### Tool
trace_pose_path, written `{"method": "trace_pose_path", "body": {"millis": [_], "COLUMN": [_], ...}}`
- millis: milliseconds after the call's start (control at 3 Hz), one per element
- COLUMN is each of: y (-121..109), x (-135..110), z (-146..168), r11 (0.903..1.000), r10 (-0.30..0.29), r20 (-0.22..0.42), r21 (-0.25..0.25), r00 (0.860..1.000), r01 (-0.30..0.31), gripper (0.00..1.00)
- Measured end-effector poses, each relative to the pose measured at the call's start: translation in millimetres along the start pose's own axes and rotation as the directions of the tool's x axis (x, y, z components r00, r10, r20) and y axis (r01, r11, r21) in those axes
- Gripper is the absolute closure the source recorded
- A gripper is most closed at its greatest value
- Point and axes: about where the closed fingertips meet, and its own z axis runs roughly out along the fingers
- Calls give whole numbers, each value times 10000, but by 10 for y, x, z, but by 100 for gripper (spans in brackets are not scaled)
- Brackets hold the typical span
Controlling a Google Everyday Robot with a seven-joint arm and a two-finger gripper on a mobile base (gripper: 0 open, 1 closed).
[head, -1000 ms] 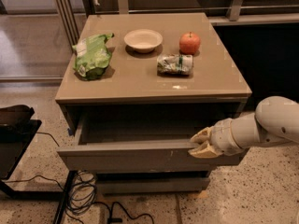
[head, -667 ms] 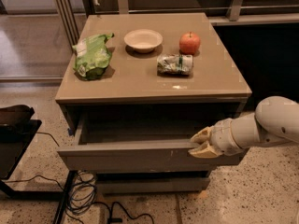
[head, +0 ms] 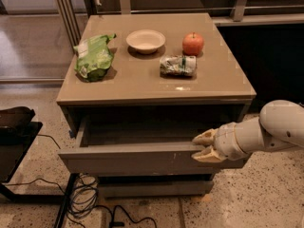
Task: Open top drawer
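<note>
The top drawer [head: 137,158] of the grey-brown cabinet stands pulled out, its plain grey inside showing under the cabinet top. My gripper [head: 203,147] comes in from the right on a white arm and sits at the right end of the drawer's front panel, at its top edge. A lower, shorter drawer front [head: 152,188] shows beneath, pushed in.
On the cabinet top [head: 142,82] lie a green chip bag [head: 94,57], a white bowl [head: 146,40], a red apple [head: 193,43] and a can on its side. Black cables [head: 90,198] and a dark stand [head: 14,141] are on the floor at left.
</note>
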Motion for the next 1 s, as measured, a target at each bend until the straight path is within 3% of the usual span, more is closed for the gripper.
{"method": "trace_pose_path", "body": {"millis": [333,667,1000], "y": [299,452,468], "x": [-3,-25,-28], "z": [-70,-107,-123], "r11": [9999,9997,9997], "r10": [8,25,25], "r20": [-143,-225,-225], "r21": [-114,-248,-249], "r00": [9999,9997,9997], "r01": [-10,-30,-30], "gripper": [85,100,100]}}
